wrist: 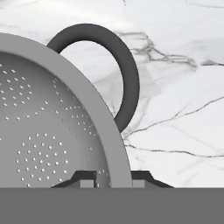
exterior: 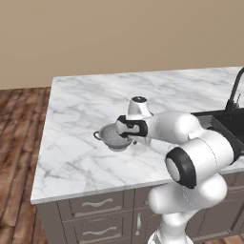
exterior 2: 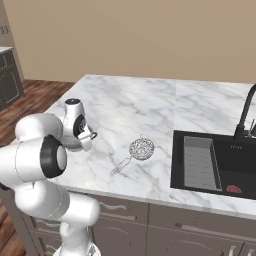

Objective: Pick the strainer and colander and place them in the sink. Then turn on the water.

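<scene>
Grey perforated metal, one colander sits on the marble counter, nothing visible inside it. The gripper is closed onto its rim, one fingertip either side of the wall. One strainer lies between colander and black sink, whose basin holds a ribbed rack and perhaps a red drain piece.

Evenly and brightly lit from above, with no glare and only a faint soft shadow beside the colander on the marble counter. Rendered flat and clean, slightly soft and pixelated along curved edges in both base views. No lens bending toward the borders, nothing out of focus.
</scene>
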